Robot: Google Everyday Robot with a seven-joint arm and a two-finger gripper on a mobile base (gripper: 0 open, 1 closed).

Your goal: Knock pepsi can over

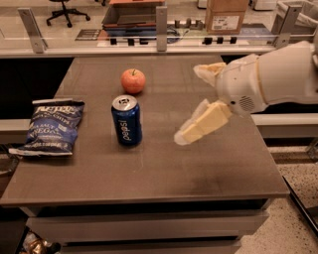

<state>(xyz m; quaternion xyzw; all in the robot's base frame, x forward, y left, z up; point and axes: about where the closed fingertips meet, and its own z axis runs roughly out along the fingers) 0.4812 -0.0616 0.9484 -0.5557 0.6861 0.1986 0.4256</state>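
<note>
The pepsi can (126, 120), dark blue with white lettering and a silver top, stands upright near the middle of the brown table (149, 163). My gripper (191, 105) hangs above the table to the can's right, about a hand's width away and not touching it. Its cream fingers are spread apart with nothing between them; the lower finger (201, 124) points down and left toward the can. The white arm comes in from the right edge.
A red apple (133, 81) sits just behind the can. A flat blue chip bag (51, 126) lies at the table's left edge. A glass barrier with posts (160, 22) runs behind the table. A cardboard box (226, 15) stands beyond it.
</note>
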